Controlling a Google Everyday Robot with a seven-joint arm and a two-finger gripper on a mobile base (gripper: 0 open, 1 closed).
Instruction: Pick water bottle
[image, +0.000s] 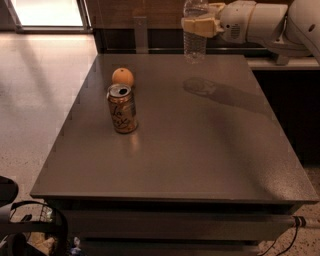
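The gripper (197, 26) was clamped around the water bottle (195, 47), holding it upright in the air at 12 o'clock, over the far edge of the desk (200, 150). A gold can (122, 109) and an orange (122, 77) sat toward 10 o'clock.

clear water bottle (195, 47) upright, aloft in hand (199, 26)

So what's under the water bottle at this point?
Nothing touches its base: the gripper holds the water bottle in the air, above the far part of the table. Below lies bare tabletop with the bottle's shadow. Nothing there is hidden.
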